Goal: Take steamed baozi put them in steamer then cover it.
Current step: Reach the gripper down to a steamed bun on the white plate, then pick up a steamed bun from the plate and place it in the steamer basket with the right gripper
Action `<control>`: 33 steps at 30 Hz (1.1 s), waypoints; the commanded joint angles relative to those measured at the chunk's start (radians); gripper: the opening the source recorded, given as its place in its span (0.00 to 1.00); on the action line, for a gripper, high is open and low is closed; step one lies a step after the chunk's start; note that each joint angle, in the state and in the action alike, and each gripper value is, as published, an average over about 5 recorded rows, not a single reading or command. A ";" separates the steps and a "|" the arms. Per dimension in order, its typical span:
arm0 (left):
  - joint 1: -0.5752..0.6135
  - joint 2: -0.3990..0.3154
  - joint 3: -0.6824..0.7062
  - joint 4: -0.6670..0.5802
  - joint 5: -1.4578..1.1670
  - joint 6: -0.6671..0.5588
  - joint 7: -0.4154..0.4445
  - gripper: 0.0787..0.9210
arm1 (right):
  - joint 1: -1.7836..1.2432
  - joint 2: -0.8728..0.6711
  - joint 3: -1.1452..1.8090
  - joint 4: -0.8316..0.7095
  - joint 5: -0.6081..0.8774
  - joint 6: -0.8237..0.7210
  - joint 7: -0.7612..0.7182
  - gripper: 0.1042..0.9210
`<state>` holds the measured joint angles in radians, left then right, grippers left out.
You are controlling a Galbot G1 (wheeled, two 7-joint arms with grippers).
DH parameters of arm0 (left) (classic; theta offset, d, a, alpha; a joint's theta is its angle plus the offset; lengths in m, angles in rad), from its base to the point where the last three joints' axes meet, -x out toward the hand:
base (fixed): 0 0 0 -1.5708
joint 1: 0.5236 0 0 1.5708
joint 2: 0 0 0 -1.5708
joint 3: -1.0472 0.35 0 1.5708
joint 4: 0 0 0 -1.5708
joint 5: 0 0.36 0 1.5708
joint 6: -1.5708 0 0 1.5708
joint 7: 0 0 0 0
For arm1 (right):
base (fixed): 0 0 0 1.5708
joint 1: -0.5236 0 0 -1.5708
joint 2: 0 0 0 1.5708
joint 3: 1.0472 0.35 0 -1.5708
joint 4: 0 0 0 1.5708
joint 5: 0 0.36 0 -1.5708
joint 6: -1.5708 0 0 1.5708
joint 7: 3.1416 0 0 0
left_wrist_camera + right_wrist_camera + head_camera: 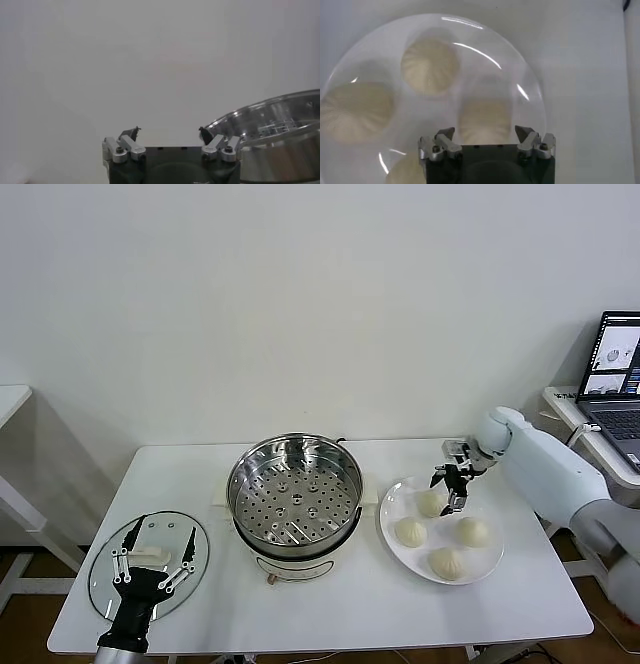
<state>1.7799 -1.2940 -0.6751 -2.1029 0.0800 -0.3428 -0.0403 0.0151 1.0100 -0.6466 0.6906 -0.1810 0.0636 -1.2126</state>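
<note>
Nothing of the task is finished yet, as far as can be judged: the steamer [294, 496] stands open in the middle of the table [330, 609], its perforated tray bare, and all four steamed baozi [445, 530] sit on the white plate [392, 536] just to the steamer's right. The right gripper [452, 484] hovers over the baozi nearest the steamer's far side, its fingers spread wide and pinching nothing; from its wrist view the jaws straddle that bun [485, 120] from above, with two more buns lying beyond it and a fourth partly hidden beside the gripper body. This looks like the approach to the first pick. The cover [150, 564] lies flat on the table to the steamer's left, well apart from it, with its white handle up. The left gripper [153, 556] hangs over that cover, fingers also spread and holding nothing, apparently waiting; its wrist view shows the steamer's shiny rim [270, 130] off to one side. Left to do: all four buns must be moved into the steamer, then the cover lifted and set on top.
</note>
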 commanded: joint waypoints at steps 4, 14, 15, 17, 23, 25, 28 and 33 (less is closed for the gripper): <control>0.000 0.000 -0.001 0.001 0.000 -0.003 -0.001 0.88 | -0.002 0.038 -0.004 -0.036 -0.035 0.007 0.007 0.81; -0.002 0.002 0.000 -0.003 0.000 -0.003 -0.003 0.88 | 0.073 -0.036 -0.041 0.137 -0.032 0.047 -0.005 0.67; -0.003 0.003 0.001 -0.004 0.000 -0.003 -0.003 0.88 | 0.097 -0.047 -0.046 0.173 -0.032 0.068 -0.009 0.67; -0.004 0.005 0.002 -0.005 0.000 -0.003 -0.003 0.88 | 0.163 -0.063 -0.063 0.241 -0.026 0.128 -0.019 0.67; -0.008 0.009 0.007 -0.007 -0.001 -0.003 -0.004 0.88 | 0.389 -0.043 -0.196 0.384 0.065 0.333 -0.032 0.68; -0.007 0.009 0.008 -0.008 -0.001 -0.004 -0.004 0.88 | 0.451 -0.012 -0.231 0.414 0.091 0.379 -0.031 0.68; -0.005 0.009 0.011 -0.010 0.000 -0.005 -0.004 0.88 | 0.524 0.054 -0.265 0.446 0.099 0.456 -0.026 0.68; -0.001 0.009 0.011 -0.015 0.000 -0.007 -0.005 0.88 | 0.562 0.174 -0.297 0.473 0.074 0.554 -0.025 0.68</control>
<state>1.7763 -1.2855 -0.6639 -2.1151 0.0798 -0.3480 -0.0443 0.4039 1.0616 -0.8566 1.0500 -0.1328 0.4229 -1.2355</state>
